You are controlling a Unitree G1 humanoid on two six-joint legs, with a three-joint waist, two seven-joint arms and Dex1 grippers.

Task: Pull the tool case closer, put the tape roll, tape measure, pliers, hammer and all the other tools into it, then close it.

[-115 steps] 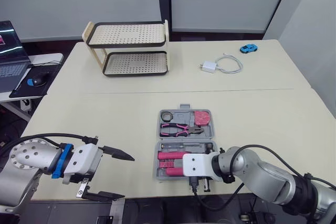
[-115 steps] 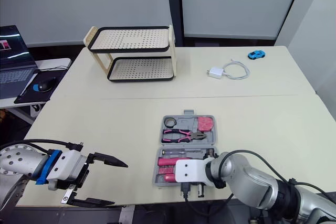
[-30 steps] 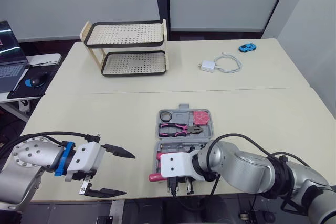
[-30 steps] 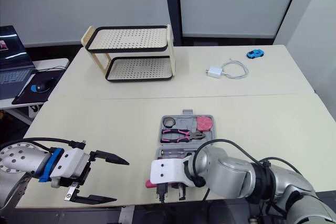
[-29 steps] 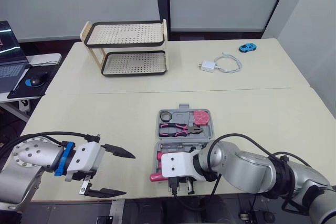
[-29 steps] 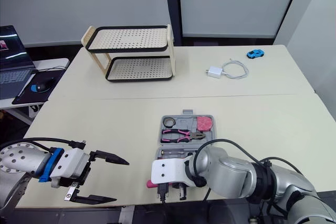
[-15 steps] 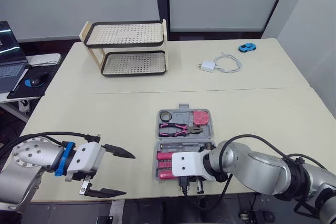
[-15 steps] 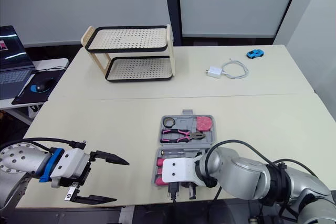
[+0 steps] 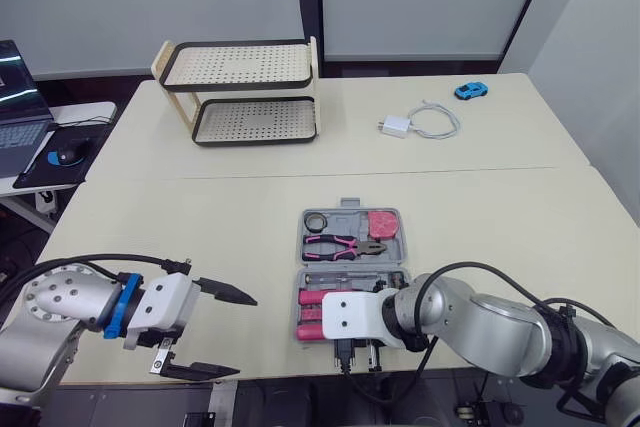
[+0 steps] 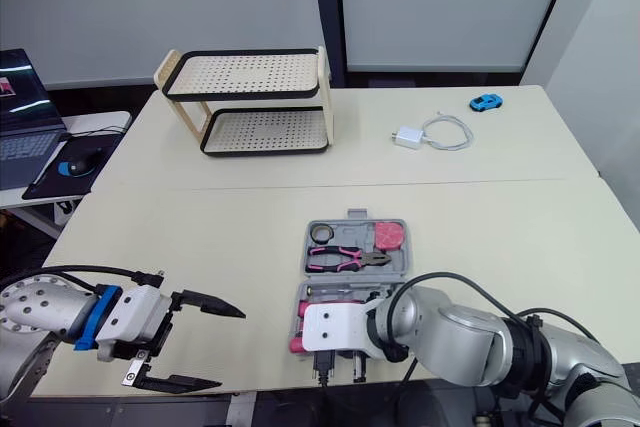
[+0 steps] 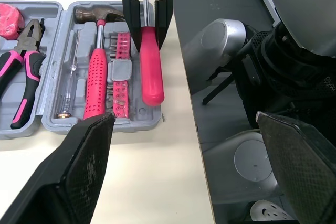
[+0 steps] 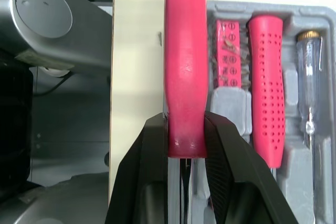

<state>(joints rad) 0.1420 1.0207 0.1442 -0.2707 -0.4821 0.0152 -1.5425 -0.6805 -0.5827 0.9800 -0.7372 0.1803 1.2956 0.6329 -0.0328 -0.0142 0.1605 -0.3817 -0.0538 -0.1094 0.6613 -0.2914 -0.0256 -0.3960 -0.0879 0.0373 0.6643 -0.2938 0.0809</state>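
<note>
The grey tool case (image 9: 347, 205) lies open near the table's front edge. Its far half holds the tape roll (image 9: 318, 221), pink tape measure (image 9: 383, 223) and pliers (image 9: 345, 244). In the near half lie the hammer (image 11: 96, 77), a bit rack and a clear tester. My right gripper (image 12: 185, 129) is shut on a red-handled screwdriver (image 12: 185, 61), held along the case's nearest row; whether it rests in its slot I cannot tell. My left gripper (image 9: 245, 335) hangs open at the front left, well apart from the case.
A two-tier rack (image 9: 245, 92) stands at the back left. A white charger with cable (image 9: 420, 125) and a blue toy car (image 9: 470, 91) lie at the back right. A laptop and mouse (image 9: 68, 155) sit on a side desk at the far left. The case reaches almost to the table's front edge.
My right gripper has carried the screwdriver leftward and then partly back, over the case's near row. The left gripper has stayed put.
</note>
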